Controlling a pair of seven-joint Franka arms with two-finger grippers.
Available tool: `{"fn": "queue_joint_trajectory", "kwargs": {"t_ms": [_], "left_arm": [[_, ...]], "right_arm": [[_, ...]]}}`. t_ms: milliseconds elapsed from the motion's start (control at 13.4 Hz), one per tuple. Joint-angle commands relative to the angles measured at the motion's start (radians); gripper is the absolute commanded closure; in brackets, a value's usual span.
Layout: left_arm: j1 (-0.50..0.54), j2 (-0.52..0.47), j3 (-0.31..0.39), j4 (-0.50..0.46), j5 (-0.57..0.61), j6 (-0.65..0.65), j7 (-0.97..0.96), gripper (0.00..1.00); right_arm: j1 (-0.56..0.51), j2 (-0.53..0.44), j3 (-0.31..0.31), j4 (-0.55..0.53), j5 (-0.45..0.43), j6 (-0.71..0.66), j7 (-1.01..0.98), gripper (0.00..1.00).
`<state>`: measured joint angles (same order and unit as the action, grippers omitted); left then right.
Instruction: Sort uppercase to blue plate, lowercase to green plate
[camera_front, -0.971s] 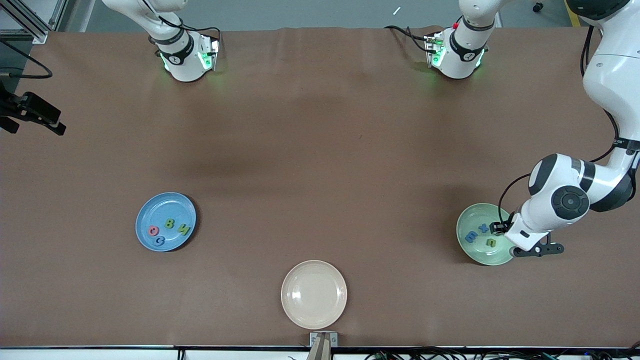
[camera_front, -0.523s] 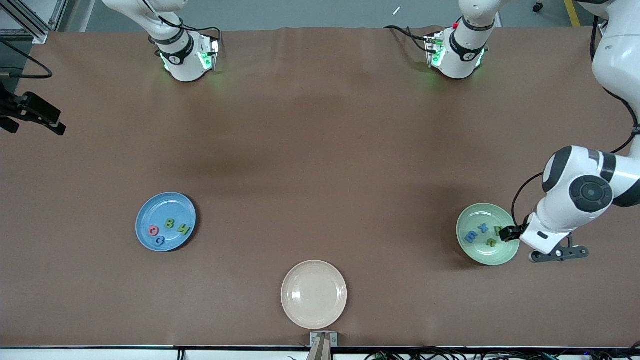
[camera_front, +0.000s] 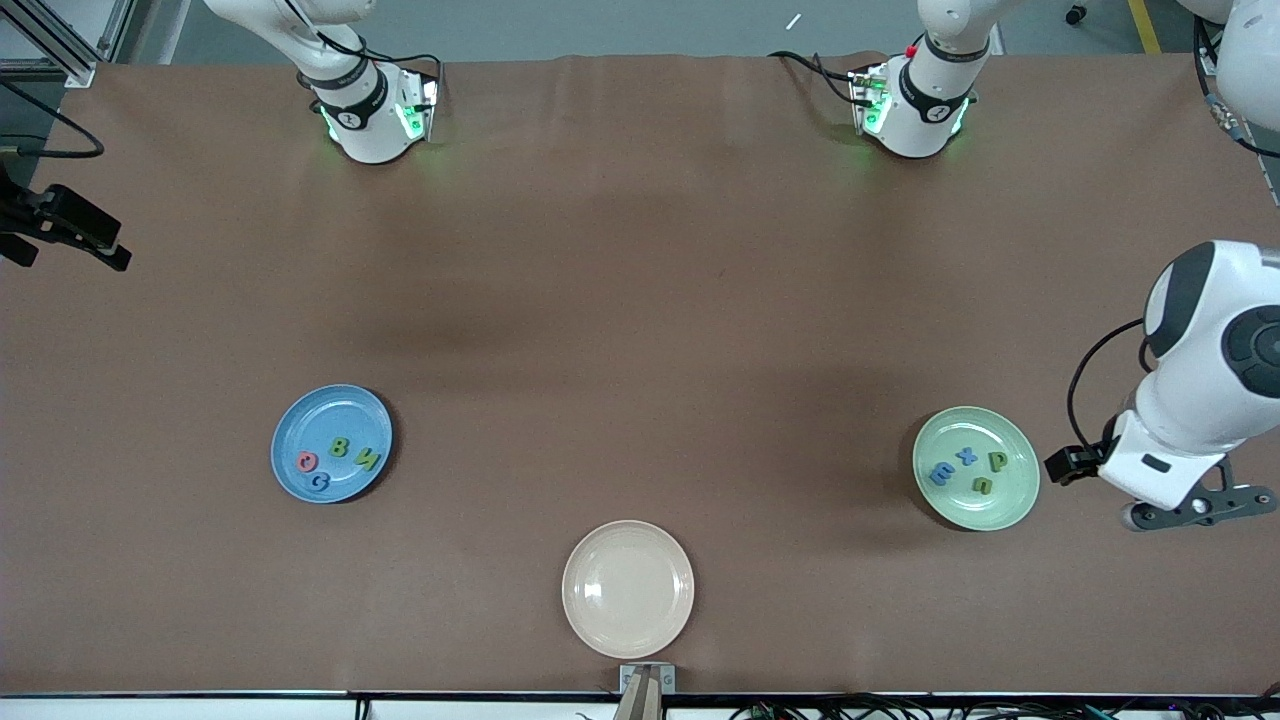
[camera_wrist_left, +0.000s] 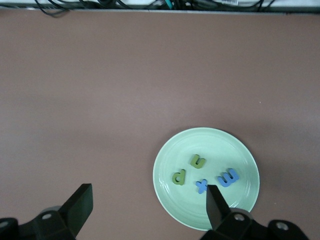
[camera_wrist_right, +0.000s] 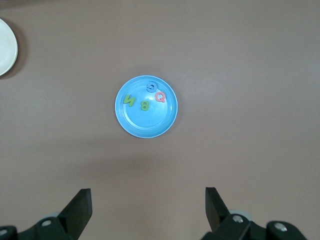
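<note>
Four lowercase (camera_front: 970, 468) in the green plate (camera_front: 1020, 500), four uppercase (camera_front: 338, 458) in the blue plate (camera_front: 290, 420) — nothing left to sort. Left gripper (camera_front: 1062, 467) spread, empty, just beside the green plate toward the left arm's end. Right gripper (camera_wrist_right: 147, 210) spread too, high over bare table — waiting.

glossy plates on a matt bench

blue plate (camera_front: 300, 430), green plate (camera_front: 940, 500) and beige plate (camera_front: 628, 590) look glazed, catching highlights; brown bench (camera_front: 640, 280) covering is dull, smooth; letter pieces (camera_wrist_left: 198, 175) matt.
</note>
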<state>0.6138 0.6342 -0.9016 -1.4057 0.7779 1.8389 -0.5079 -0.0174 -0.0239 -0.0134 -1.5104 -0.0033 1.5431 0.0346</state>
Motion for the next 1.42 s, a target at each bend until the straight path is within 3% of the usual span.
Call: {"fn": "queue_joint_trajectory", "kwargs": {"t_ms": [0, 299, 747, 822, 1121, 1345], "left_arm": [[0.000, -0.097, -0.016, 0.004, -0.060, -0.107, 0.019, 0.00], [0.009, -0.209, -0.025, 0.004, -0.190, -0.159, 0.078, 0.00], [0.011, -0.292, -0.011, 0.004, -0.321, -0.185, 0.137, 0.00], [-0.015, -0.304, 0.025, 0.004, -0.344, -0.185, 0.143, 0.00], [-0.282, -0.436, 0.411, -0.010, -0.578, -0.185, 0.256, 0.00], [-0.405, -0.514, 0.605, -0.062, -0.672, -0.188, 0.367, 0.00]], "right_arm": [[-0.021, -0.014, 0.015, -0.014, -0.010, 0.003, 0.013, 0.00], [-0.021, -0.014, 0.015, -0.024, -0.010, 0.006, 0.013, 0.00], [-0.035, -0.014, 0.015, -0.054, -0.006, 0.032, 0.008, 0.00], [-0.035, -0.014, 0.015, -0.048, -0.006, 0.032, 0.008, 0.00], [-0.035, -0.014, 0.015, -0.045, -0.003, 0.034, 0.007, 0.00], [-0.035, -0.016, 0.015, -0.047, -0.003, 0.032, 0.007, 0.00]]}}
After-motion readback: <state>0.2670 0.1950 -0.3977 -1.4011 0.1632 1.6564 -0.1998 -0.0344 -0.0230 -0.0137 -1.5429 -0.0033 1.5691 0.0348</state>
